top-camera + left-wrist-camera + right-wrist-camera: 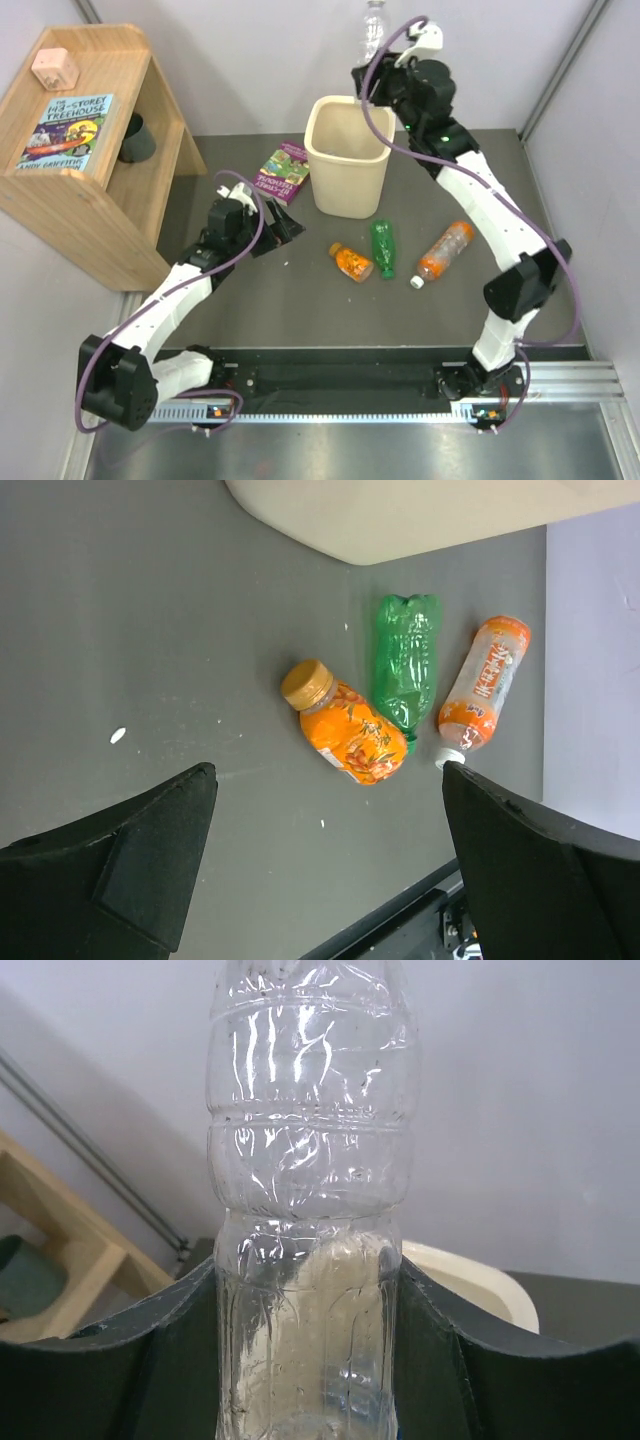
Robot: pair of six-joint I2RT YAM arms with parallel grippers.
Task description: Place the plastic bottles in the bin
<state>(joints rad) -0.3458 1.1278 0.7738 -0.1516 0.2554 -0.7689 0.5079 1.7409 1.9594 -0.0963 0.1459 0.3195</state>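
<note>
Left arm point(165, 305) and right arm point(480, 195) are showing white links and black joints. Purple cables point(373, 125) are looping along both.

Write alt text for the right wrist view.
A clear plastic bottle fills the centre of the frame, clamped between the dark fingers of the right gripper. Behind it, the rim of the cream bin shows at lower right and a wooden shelf at lower left.

bin point(348, 190) mouth open above, book point(283, 172) beside its left wall, short orange bottle point(352, 262) touching green bottle point(383, 247)
</note>
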